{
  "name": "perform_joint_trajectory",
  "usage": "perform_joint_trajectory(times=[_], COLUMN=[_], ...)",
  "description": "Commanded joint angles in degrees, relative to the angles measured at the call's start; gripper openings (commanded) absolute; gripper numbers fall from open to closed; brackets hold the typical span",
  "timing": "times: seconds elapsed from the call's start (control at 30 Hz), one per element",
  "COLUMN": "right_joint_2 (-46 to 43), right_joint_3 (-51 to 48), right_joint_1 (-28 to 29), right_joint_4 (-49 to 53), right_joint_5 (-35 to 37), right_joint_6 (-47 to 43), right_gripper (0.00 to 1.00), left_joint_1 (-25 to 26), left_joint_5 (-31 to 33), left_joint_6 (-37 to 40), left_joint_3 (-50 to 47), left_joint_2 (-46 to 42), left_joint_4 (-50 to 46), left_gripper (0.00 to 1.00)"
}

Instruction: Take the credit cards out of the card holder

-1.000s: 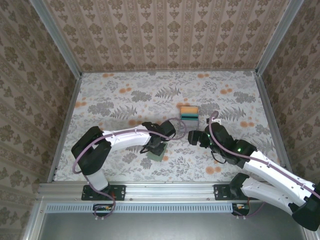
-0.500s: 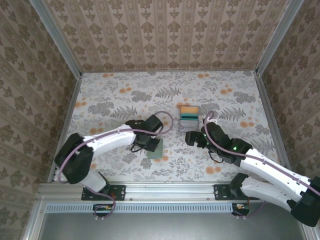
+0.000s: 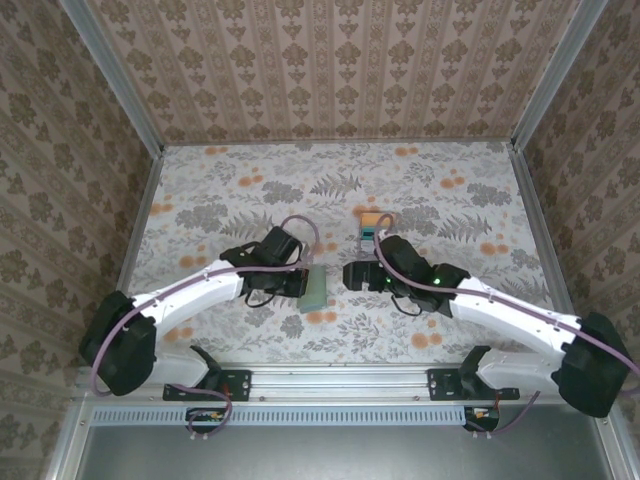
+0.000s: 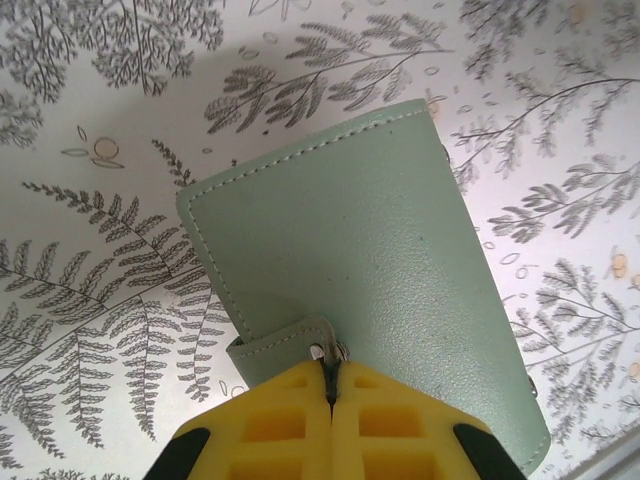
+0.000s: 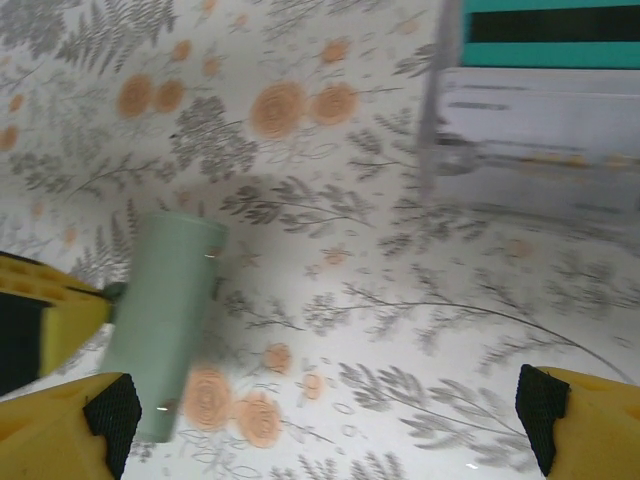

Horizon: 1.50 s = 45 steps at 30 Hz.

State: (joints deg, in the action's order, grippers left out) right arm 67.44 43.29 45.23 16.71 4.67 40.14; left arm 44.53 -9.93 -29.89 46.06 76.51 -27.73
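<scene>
left hand (image 4: 330,378) pinches card holder (image 4: 370,250), apparently its tab (image 4: 283,346).

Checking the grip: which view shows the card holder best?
Left wrist: the card holder is close and sharp, its tab pinched in the shut left pincer. Top external shows it small; right wrist shows it blurred.

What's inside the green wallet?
Only the closed green outside of the wallet shows. The left tool is shut on its tab. The inside is covered, so I cannot tell what is in there. Some cards lie apart from it.
</scene>
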Motion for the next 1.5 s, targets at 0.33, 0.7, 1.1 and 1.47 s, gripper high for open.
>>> perform_joint_trajectory(times=[0.33,0.7,1.1,1.47], right_joint_2=[19.39,29.39,35.59,31.65], right_joint_3=[6.46,5.89,7.76,6.78], right_joint_1=[3.82,4.26,3.98,3.44], right_joint_4=[-10.74,-16.47,-8.26,-11.05], right_joint_5=[-16.82,-21.78,-17.25,-17.94], right_joint_6=[5.90,9.24,10.74,9.03], right_gripper=[0.84,0.63,0.47,0.56], left_joint_1=[-0.60,-2.05,-7.54,-10.52], left_joint_5=[-1.64,-4.67,-8.91,-12.66], left_joint_6=[-4.98,-6.41,-7.42,-4.66], left_joint_3=[-5.52,-9.49,-14.16,-14.78], left_joint_2=[0.53,-1.89,-8.72,-12.60], left_joint_4=[8.99,13.42,14.89,11.85], left_gripper=[0.00,0.00,0.00,0.00])
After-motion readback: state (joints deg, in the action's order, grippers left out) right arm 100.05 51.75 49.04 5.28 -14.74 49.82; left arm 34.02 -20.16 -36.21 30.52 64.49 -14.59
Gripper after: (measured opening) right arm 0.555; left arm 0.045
